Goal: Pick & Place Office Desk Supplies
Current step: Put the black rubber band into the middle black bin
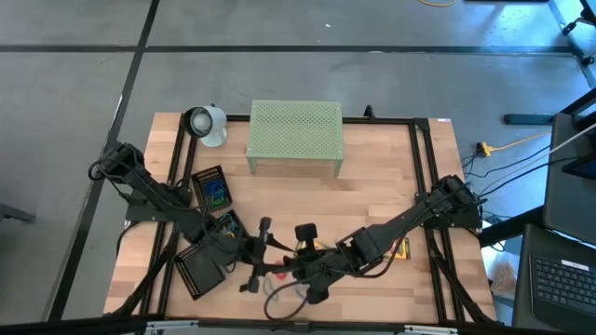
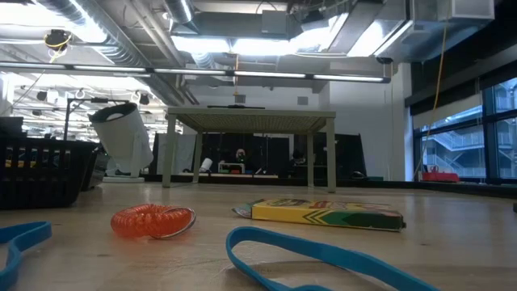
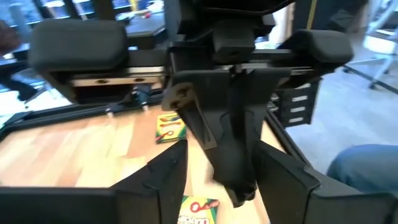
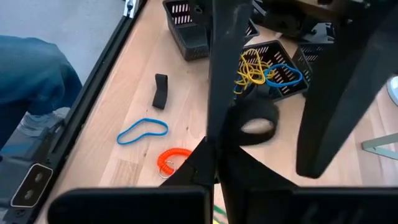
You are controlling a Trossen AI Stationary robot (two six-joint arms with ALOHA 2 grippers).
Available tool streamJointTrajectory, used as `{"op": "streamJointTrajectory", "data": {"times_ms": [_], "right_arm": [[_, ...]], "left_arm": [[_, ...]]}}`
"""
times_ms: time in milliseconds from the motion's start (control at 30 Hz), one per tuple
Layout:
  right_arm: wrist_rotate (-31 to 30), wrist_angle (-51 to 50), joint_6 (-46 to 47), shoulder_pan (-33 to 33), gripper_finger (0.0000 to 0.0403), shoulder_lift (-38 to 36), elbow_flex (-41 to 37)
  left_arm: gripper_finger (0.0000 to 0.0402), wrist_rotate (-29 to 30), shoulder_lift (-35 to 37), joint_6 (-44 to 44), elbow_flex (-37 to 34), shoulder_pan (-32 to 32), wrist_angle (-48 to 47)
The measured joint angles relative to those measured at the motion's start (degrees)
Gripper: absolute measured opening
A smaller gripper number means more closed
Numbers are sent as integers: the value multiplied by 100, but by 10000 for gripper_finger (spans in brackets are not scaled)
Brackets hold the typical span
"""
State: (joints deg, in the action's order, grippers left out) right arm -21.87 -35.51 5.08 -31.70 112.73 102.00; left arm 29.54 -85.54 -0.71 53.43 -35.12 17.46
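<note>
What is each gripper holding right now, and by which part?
The right gripper has its jaws shut on one side of a black loop strap, the left gripper has them apart; no other held item shows.

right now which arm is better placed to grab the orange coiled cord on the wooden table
Left. The left gripper stands partly open and empty, while the right gripper is shut.

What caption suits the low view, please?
Crayon box, orange coil and blue rubber bands on the wooden table.
</note>
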Motion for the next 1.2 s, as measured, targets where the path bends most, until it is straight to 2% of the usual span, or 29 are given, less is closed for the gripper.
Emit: {"op": "streamJointTrajectory", "data": {"times_ms": [133,367,433,633,900,1067,1200], "right_arm": [[-12,-2,0,0,11,0,0],[-20,-3,-2,0,11,0,0],[-20,-2,5,0,11,0,0],[-20,-2,369,59,35,0,0],[-20,-4,302,63,123,-1,2],[70,-215,344,12,172,-140,2],[202,-493,642,-32,196,-407,2]], "left_arm": [[134,260,0,-49,0,-103,-89],[29,400,0,20,0,-264,-99],[9,397,-2,35,0,-291,-99],[8,411,-2,0,0,-342,-99],[7,489,-2,-130,0,-343,-237],[7,1124,126,-1122,-1,-343,-1501],[6,1069,388,-2579,-2,-342,-2996]]}}
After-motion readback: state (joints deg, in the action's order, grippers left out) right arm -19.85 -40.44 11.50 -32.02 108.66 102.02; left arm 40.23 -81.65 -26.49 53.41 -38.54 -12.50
